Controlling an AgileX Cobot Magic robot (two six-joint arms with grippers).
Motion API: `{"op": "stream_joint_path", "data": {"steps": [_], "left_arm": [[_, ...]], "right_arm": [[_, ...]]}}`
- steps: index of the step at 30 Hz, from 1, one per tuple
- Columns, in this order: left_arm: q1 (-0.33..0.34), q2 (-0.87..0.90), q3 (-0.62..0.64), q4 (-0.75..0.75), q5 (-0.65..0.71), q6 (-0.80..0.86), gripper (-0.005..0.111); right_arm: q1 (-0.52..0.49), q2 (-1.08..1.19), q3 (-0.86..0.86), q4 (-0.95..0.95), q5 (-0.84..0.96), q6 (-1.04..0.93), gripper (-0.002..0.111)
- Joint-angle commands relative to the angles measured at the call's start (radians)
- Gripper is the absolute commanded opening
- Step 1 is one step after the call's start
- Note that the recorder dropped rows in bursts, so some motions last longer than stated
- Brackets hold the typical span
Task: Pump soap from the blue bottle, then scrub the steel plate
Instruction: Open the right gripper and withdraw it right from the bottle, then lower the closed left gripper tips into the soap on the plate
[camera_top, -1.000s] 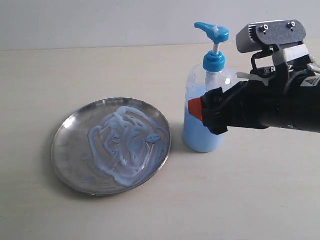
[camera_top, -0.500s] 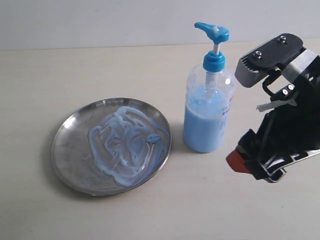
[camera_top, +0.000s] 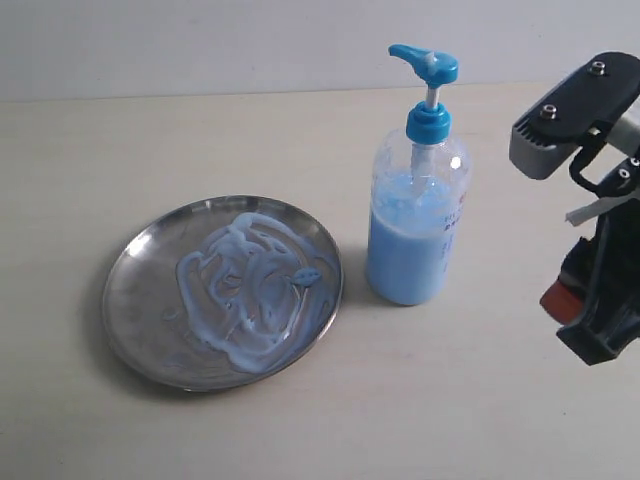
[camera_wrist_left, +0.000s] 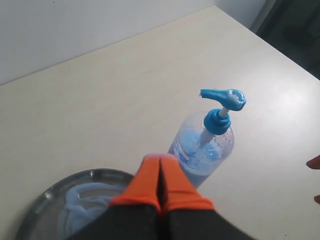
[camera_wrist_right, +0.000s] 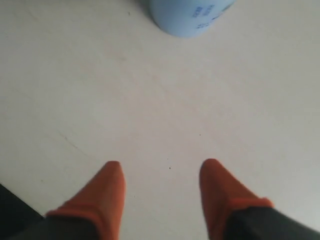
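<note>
The steel plate (camera_top: 150, 262) lies at the left of the table, smeared with swirls of pale blue soap (camera_top: 250, 290). To its right the blue bottle (camera_top: 415, 235) stands upright, its pump head (camera_top: 425, 62) raised. My right gripper (camera_top: 570, 315) hangs open at the right edge, well apart from the bottle. In the right wrist view the right gripper (camera_wrist_right: 162, 167) is over bare table, with the bottle's base (camera_wrist_right: 187, 15) ahead of it. The left gripper (camera_wrist_left: 160, 165) is shut and empty, high above the plate (camera_wrist_left: 45, 200) and the bottle (camera_wrist_left: 205, 150). It is outside the exterior view.
The table is a pale beige top that meets a light wall at the back. In the left wrist view the table's far edge (camera_wrist_left: 280, 47) runs past the bottle, with dark floor beyond it.
My right gripper has drawn back from the bottle's side to the right edge of the exterior view. Bottle and plate have stayed put.
</note>
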Motion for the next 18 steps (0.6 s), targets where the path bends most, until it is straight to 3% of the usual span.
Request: {"op": "stream_joint_path", "data": {"steps": [1, 3, 10, 18], "left_arm": [[0.004, -0.010, 0.010, 0.013, 0.007, -0.005, 0.000], [0.004, -0.010, 0.029, 0.015, 0.000, -0.005, 0.000], [0.004, -0.005, 0.137, 0.042, -0.032, -0.001, 0.000], [0.000, 0.103, 0.242, 0.027, -0.048, 0.033, 0.000]], "right_arm": [[0.000, -0.077, -0.010, -0.011, -0.048, 0.007, 0.011], [0.000, -0.140, -0.008, -0.011, -0.088, 0.007, 0.000], [0.000, -0.426, 0.082, 0.014, -0.285, 0.005, 0.000], [0.000, -0.606, 0.227, 0.059, -0.483, 0.005, 0.000]]}}
